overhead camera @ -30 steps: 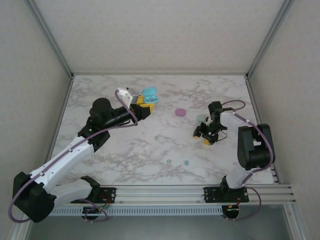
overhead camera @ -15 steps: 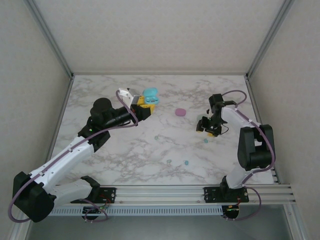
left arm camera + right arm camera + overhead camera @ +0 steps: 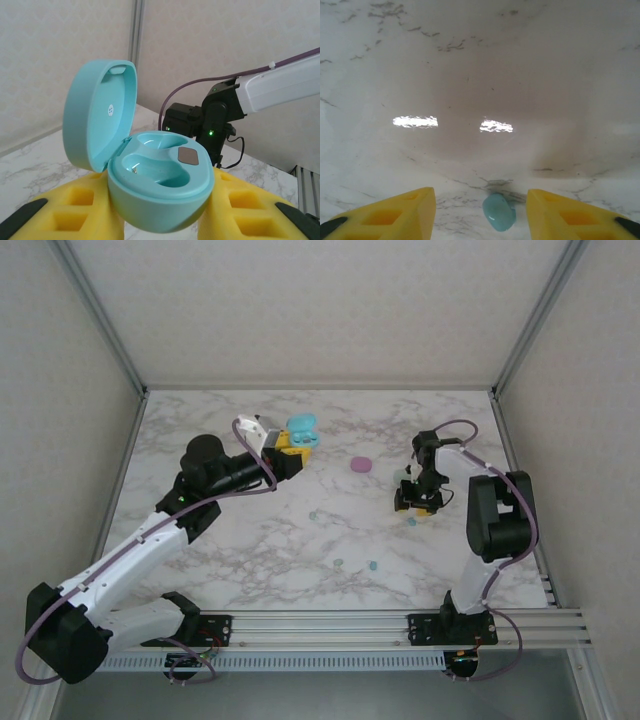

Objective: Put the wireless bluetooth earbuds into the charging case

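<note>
Yellow-padded, the left hand [image 3: 161, 217] is closed on the open pastel teal oval charging case [image 3: 160, 172], raised above the white marble surface [image 3: 470, 75] just left of centre. The right hand [image 3: 480, 202], half open on a sharply folded arm, points down, straddling a tiny teal rounded earbud [image 3: 498, 213] without touching it.

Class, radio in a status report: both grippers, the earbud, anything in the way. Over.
Left gripper shut on open teal case, wells empty. Right gripper open, straddling teal earbud on table. Nothing blocking it.
</note>
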`<state>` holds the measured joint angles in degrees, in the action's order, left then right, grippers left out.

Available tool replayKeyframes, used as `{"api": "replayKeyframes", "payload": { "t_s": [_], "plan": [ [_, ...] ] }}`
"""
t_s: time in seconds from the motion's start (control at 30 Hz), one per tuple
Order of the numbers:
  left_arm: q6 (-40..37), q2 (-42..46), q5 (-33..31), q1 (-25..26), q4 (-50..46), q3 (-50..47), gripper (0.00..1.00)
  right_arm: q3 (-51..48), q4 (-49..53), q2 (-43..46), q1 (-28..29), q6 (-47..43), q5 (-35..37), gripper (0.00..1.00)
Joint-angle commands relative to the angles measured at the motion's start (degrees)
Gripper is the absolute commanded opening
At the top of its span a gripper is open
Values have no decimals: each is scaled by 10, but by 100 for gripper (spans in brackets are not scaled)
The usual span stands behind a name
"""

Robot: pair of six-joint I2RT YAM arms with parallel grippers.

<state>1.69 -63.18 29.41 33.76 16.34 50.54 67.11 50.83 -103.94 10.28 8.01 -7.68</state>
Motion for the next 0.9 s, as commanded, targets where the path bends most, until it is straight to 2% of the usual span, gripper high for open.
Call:
{"api": "replayKeyframes", "payload": {
  "t_s": [0.0,0.13,0.33,0.57,0.87],
  "plan": [
    [-6,-1,-4,7,0,22,28,10,22,-9,3,-13,-10,52],
    [-8,1,-6,7,-3,19,28,0,23,-2,3,-10,-23,52],
    [-9,0,-5,8,-2,18,28,-4,36,-3,4,-8,-15,47],
    [-9,1,-6,7,-4,18,28,-3,37,-5,4,-4,4,47],
    [-10,-1,-4,8,-4,19,28,-10,36,-11,4,0,-7,47]
  ]
}}
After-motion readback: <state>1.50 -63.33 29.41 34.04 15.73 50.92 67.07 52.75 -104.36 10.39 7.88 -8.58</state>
